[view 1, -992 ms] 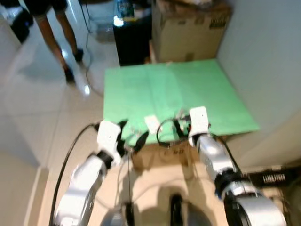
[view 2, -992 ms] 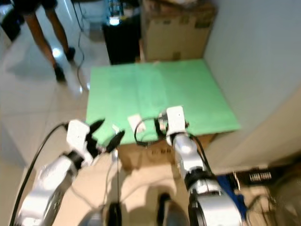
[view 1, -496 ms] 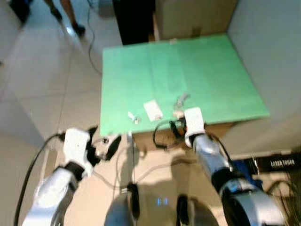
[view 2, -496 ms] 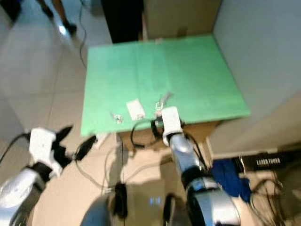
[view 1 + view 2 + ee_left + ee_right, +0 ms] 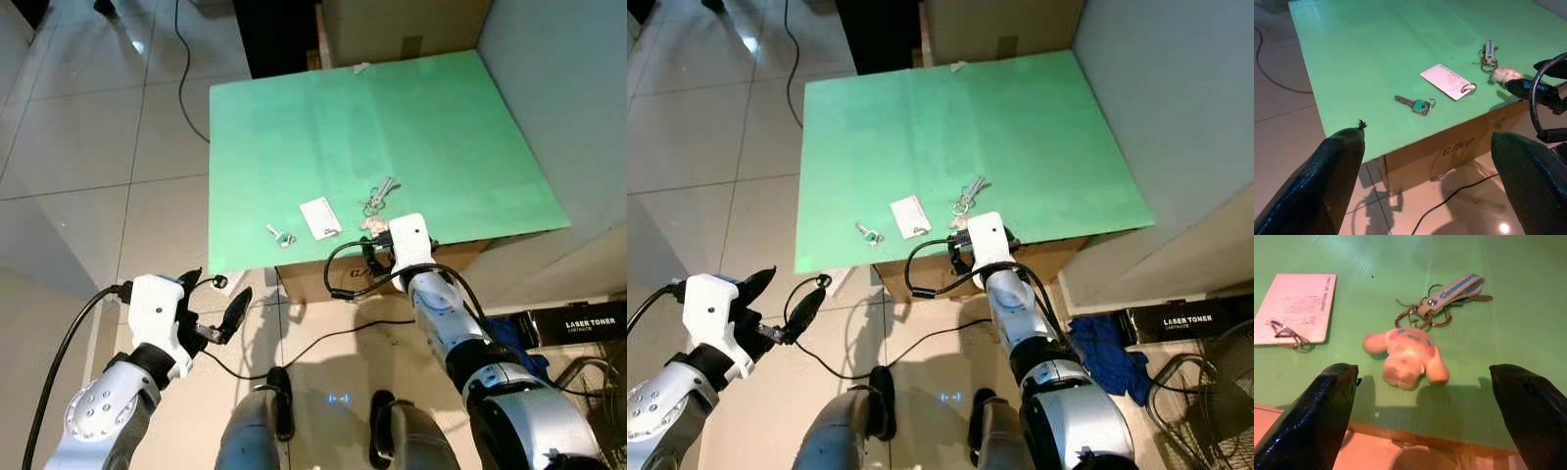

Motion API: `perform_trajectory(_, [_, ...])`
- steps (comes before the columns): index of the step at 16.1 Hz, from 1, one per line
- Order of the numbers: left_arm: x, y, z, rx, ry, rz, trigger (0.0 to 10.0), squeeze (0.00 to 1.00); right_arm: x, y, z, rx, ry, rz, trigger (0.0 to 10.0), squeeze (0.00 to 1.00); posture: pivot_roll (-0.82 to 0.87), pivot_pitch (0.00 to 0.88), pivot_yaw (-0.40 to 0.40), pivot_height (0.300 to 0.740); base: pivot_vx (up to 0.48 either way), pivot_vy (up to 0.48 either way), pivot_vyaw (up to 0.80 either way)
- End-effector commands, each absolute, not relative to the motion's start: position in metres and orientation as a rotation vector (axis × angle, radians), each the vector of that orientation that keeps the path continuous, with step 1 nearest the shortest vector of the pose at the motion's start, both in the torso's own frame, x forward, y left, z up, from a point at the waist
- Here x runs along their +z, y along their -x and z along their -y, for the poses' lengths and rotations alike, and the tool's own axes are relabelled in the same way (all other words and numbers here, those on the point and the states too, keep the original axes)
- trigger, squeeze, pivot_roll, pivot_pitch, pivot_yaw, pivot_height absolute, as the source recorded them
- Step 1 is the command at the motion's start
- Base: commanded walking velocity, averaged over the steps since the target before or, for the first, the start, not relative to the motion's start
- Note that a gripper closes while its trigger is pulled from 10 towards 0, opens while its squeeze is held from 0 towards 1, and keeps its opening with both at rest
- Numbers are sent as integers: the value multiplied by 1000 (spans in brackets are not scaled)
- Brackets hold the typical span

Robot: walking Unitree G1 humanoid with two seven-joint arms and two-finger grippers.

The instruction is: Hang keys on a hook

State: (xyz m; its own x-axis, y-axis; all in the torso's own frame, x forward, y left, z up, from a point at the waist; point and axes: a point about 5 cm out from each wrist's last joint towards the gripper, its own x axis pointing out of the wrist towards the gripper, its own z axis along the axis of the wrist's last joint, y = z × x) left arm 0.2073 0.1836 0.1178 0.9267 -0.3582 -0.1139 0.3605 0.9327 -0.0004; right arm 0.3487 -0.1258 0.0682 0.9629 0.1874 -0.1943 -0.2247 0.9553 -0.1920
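a green board lay flat on top of a cardboard box standing on a pale tiled floor. near the board's front edge lay three things in a row. a bunch of keys with a pale strap and several rings sat toward the robot's right, and a small cream plush charm lay just in front of it, close to the rings. a white card with a ring at one corner lay in the middle, and a single key with a green head lay to the left of the card.

the right gripper hung at the board's front edge, just short of the plush charm. its two black fingers were spread wide, one to each side of the charm, and they held and touched nothing. a black cable looped beside that wrist.

the left gripper hovered over the tiles, off the board's front left corner, well apart from the keys. its fingers were also spread wide and held nothing. a black cable trailed across the floor under the robot.

a dark cabinet and another cardboard box stood past the far edge of the board.
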Motion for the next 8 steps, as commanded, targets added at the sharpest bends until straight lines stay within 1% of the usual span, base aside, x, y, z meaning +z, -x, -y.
perform_trajectory(1, [117, -204, -183, -367, -22, -127, 10000, 0, 69, -349, 124, 220, 211, -171, 10000, 0, 120, 327, 89, 740, 0, 0, 0])
perform_trajectory(3, [117, -204, -179, -372, -17, -124, 10000, 0, 74, -352, 122, 234, 221, -145, 10000, 0, 113, 325, 87, 740, 0, 0, 0])
perform_trajectory(4, [116, -204, -178, -374, -13, -125, 10000, 0, 77, -353, 122, 241, 253, -129, 8039, 0, 106, 330, 85, 740, 0, 0, 0])
perform_trajectory(5, [116, -204, -177, -373, -12, -126, 10000, 0, 77, -354, 121, 244, 272, -123, 8039, 0, 106, 330, 85, 740, 0, 0, 0])
perform_trajectory(6, [116, -203, -176, -374, -9, -127, 10000, 0, 78, -354, 121, 250, 279, -119, 745, 0, 104, 335, 84, 740, 0, 0, 0])
perform_trajectory(7, [116, -203, -175, -375, -7, -127, 10000, 0, 79, -355, 120, 260, 240, -125, 0, 0, 104, 339, 84, 740, 0, 0, 0])
perform_trajectory(8, [116, -203, -175, -374, -6, -127, 10000, 0, 79, -355, 119, 262, 190, -128, 0, 0, 106, 343, 84, 740, 0, 0, 0])
